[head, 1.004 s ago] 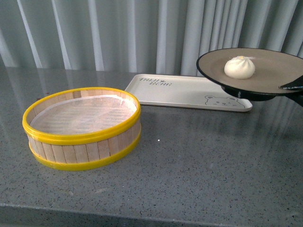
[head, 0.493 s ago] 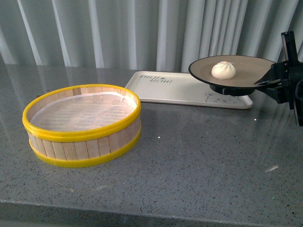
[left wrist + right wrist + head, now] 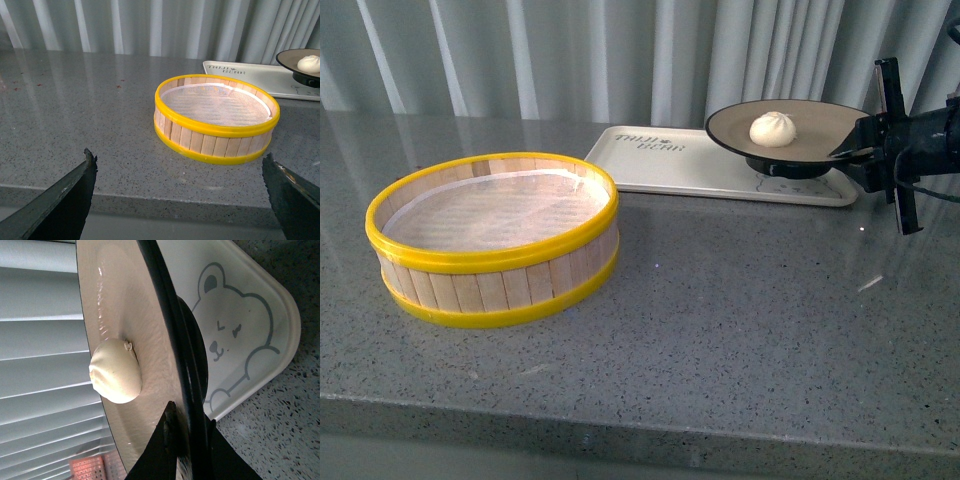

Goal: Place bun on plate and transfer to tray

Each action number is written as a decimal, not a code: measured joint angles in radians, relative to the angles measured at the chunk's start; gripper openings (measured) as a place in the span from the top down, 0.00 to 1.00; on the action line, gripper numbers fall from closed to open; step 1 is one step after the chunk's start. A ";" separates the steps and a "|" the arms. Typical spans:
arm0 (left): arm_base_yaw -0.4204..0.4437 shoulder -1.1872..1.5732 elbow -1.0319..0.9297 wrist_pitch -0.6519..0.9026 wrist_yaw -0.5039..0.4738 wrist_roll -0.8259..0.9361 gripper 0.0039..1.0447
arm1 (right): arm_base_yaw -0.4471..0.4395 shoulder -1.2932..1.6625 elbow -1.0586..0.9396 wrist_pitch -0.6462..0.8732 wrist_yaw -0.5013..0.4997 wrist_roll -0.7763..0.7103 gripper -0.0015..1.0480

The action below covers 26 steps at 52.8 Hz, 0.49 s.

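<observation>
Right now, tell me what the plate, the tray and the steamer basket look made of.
Plate: probably ceramic or melamine; matte grey-brown inside, black rim with a slight shine. Tray: likely plastic or melamine; smooth cream-white surface, printed bear. Steamer basket: pale wooden slats, glossy yellow bands that look plastic, white liner of unclear material.

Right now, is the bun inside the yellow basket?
No, the bun lies on the plate; the basket has no bun in it.
</observation>
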 joint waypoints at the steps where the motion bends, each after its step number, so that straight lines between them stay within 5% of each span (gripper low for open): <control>1: 0.000 0.000 0.000 0.000 0.000 0.000 0.06 | 0.001 0.005 0.007 -0.003 0.000 0.000 0.97; 26: 0.000 0.000 0.000 0.000 0.000 0.000 0.06 | 0.017 0.087 0.131 -0.059 -0.001 -0.002 0.97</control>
